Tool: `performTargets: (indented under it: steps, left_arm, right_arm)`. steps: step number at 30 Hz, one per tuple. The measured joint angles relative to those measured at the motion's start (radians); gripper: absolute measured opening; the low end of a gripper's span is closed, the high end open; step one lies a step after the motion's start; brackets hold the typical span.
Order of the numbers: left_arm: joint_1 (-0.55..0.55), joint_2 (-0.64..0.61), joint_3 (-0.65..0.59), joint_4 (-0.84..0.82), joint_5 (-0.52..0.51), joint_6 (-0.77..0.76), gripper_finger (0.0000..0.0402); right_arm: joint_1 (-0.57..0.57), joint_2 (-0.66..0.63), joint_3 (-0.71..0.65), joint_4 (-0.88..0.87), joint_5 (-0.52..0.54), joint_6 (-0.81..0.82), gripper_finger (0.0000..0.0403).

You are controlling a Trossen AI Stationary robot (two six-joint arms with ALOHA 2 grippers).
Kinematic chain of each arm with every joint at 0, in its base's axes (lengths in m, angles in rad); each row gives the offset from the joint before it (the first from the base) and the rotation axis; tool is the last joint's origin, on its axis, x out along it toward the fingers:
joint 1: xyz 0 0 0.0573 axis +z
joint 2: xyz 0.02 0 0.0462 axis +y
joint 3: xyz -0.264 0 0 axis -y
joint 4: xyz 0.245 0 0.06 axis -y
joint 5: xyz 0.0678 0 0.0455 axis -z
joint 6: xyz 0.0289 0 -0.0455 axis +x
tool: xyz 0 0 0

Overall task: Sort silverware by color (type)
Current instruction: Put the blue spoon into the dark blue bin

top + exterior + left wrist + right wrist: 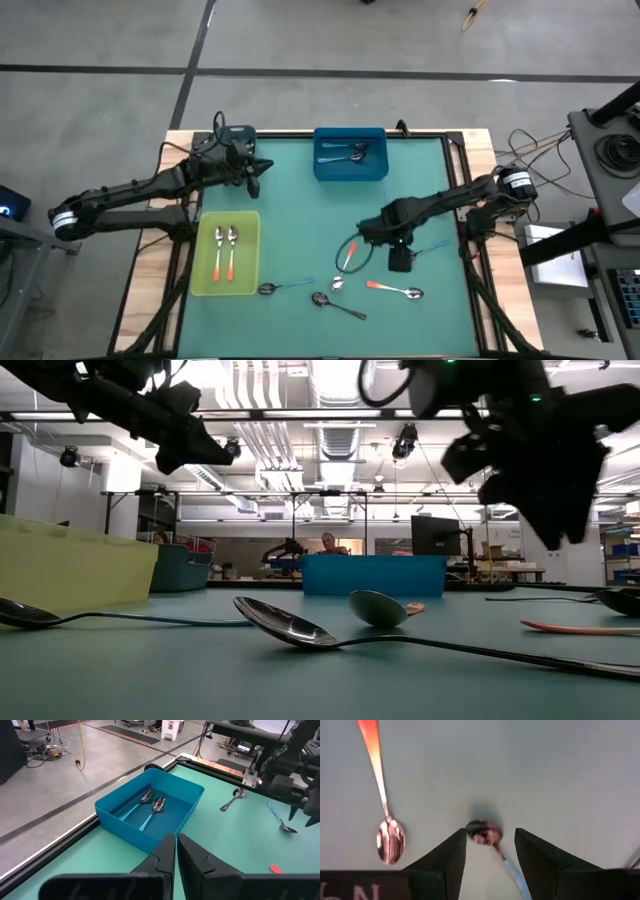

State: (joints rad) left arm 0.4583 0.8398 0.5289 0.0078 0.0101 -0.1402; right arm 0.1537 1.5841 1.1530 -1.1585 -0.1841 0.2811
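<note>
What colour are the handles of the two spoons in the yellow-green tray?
Orange, on both spoons in the tray; the high view shows it best.

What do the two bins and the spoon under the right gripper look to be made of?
The blue bin and the yellow-green bin both look like thin molded plastic: even color, smooth walls, a slight sheen. The spoon between the open right gripper fingers has a shiny bowl that mirrors the room, likely polished metal; its light blue handle looks plastic or coated, which one is unclear.
</note>
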Motion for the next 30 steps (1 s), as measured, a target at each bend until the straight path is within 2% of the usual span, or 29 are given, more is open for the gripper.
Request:
performTargets:
  steps: [8, 15, 21, 30]
  left_arm:
    - [0.0, 0.0, 0.0, 0.0, 0.0, 0.0, 0.0001]
    - [0.0, 0.0, 0.0, 0.0, 0.0, 0.0, 0.0001]
    - [0.0, 0.0, 0.0, 0.0, 0.0, 0.001, 0.0001]
    - [0.0, 0.0, 0.0, 0.006, 0.0, 0.001, 0.0001]
  right_arm:
    - [0.069, -0.043, -0.116, -0.004, 0.001, 0.036, 0.0146]
    - [0.069, -0.187, -0.266, 0.007, 0.058, 0.075, 0.0144]
    - [0.069, -0.291, -0.388, 0.125, 0.061, 0.154, 0.0134]
    - [0.069, -0.261, -0.452, 0.251, 0.061, 0.182, 0.0132]
